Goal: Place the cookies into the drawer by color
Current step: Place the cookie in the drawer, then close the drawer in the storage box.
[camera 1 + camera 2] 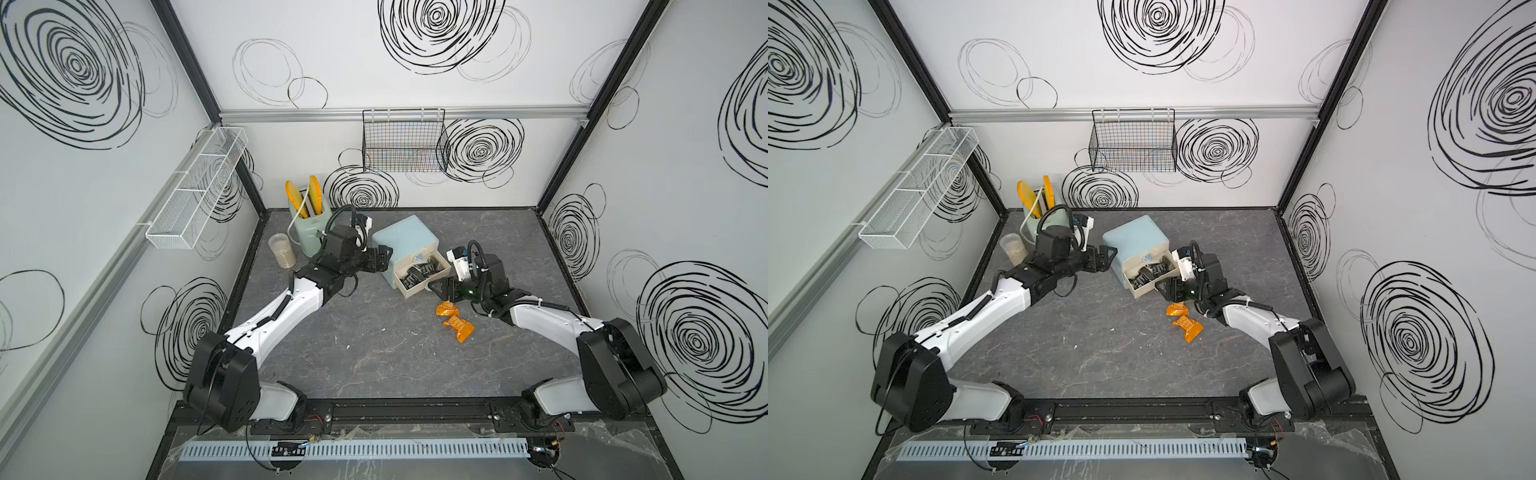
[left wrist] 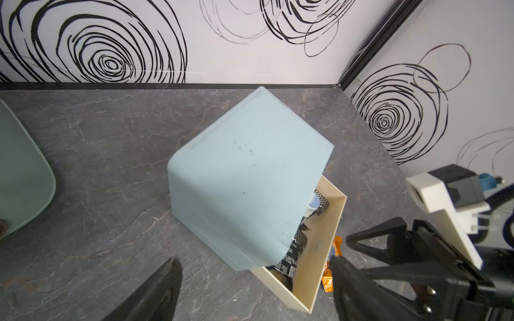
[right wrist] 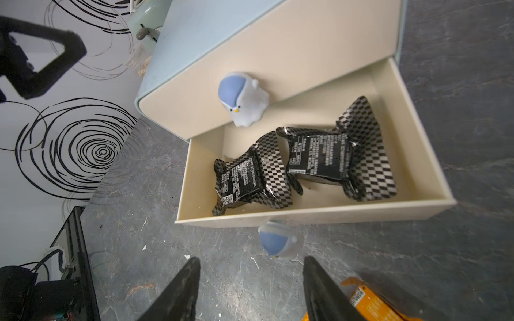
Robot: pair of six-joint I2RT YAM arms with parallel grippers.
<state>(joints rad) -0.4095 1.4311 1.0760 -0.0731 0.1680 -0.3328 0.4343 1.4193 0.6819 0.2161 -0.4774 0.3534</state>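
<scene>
Black cookies, two packets in checkered foil, are lying side by side inside the pulled-out tray of the drawer, straight ahead of the right hand. That hand is hovering low over the tabletop with its fingers standing partly apart and gripping nothing. The tray's penguin-shaped knob is sitting just beyond its fingertips, though I cannot tell whether it is touching them. Two orange cookies are resting on the tabletop, touching each other, just beside the right hand and slightly behind its fingers. The left hand is hanging at the far side of the drawer from the right hand, its fingers spread wide and holding nothing, with the pale blue shell just ahead of them. A mint-green toaster is standing behind the left hand.
</scene>
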